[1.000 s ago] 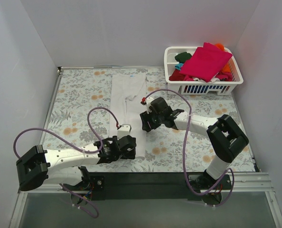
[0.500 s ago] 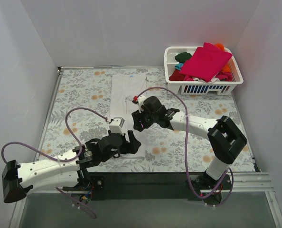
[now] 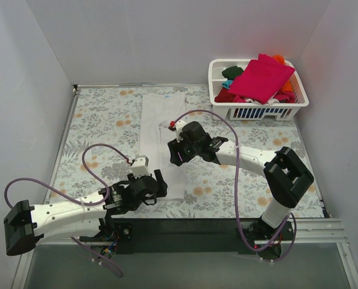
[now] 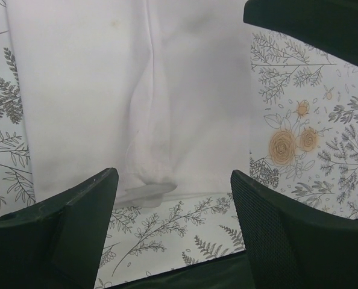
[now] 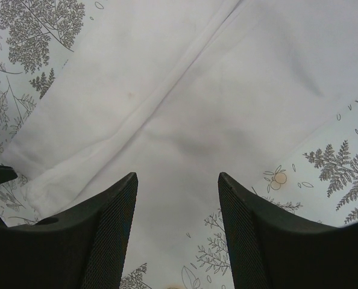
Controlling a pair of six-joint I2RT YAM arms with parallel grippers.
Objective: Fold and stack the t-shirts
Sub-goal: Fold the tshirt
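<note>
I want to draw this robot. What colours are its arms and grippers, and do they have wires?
The left arm and right arm have white tube-shaped links joined by chunky black joints. A thin purple cable loops loosely along each. The left gripper and right gripper are black, with two broad fingers whose inner pads look finely meshed. A small red part sits by the right wrist.

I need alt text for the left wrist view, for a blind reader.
A folded white t-shirt lies flat on a floral tablecloth, its near hem just beyond the open left gripper. The gripper's two dark fingers frame the bottom corners and hold nothing.
</note>
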